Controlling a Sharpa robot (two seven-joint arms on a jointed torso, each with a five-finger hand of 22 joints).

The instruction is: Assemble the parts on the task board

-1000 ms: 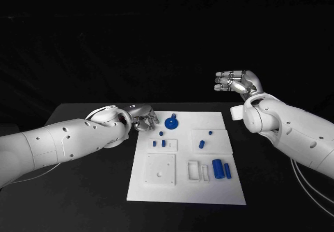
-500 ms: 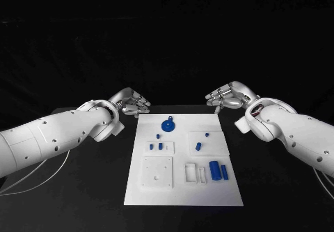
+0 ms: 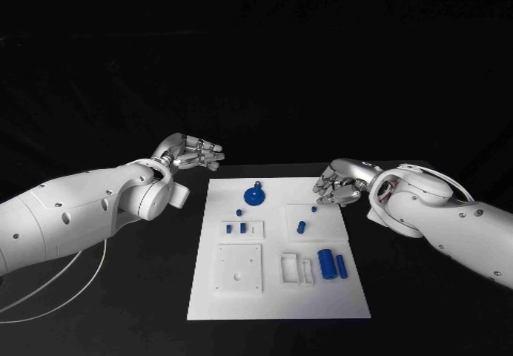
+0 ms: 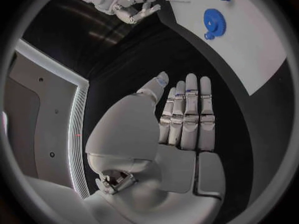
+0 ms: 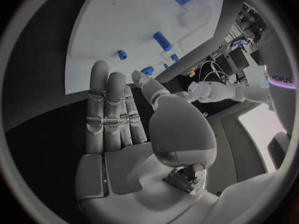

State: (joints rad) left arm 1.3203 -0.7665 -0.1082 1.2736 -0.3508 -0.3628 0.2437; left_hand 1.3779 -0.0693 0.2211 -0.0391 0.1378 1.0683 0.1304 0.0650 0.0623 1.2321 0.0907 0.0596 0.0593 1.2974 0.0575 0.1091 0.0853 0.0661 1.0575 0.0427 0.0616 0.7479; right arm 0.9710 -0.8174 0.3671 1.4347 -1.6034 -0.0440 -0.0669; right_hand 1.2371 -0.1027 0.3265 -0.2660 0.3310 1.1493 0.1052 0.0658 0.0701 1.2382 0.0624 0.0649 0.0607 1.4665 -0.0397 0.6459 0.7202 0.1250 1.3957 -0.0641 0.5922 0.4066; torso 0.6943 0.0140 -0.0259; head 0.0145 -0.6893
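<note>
My left hand [image 3: 193, 154] hung off the board's [image 3: 280, 297] far left corner, fingers straight and spread, holding nothing. My right hand [image 3: 339, 184] hovered at the board's far right edge, fingers loosely curled but apart, also empty. The blue gear [image 3: 256, 196] lay near the far edge, small pegs [image 3: 302, 227] mid-board, two cylinders [image 3: 327, 264] toward the near right. My left wrist view showed the gear [image 4: 214, 20] beyond flat fingers [image 4: 189, 109]; the right wrist view showed pegs [image 5: 161, 40] instead. Black counter [image 3: 128, 297] surrounded everything.

Dark surroundings; light from above brightens the white task board [image 3: 280, 289] and arms. Head view sharp. Wrist views bend straight edges inside dark circular frames.
</note>
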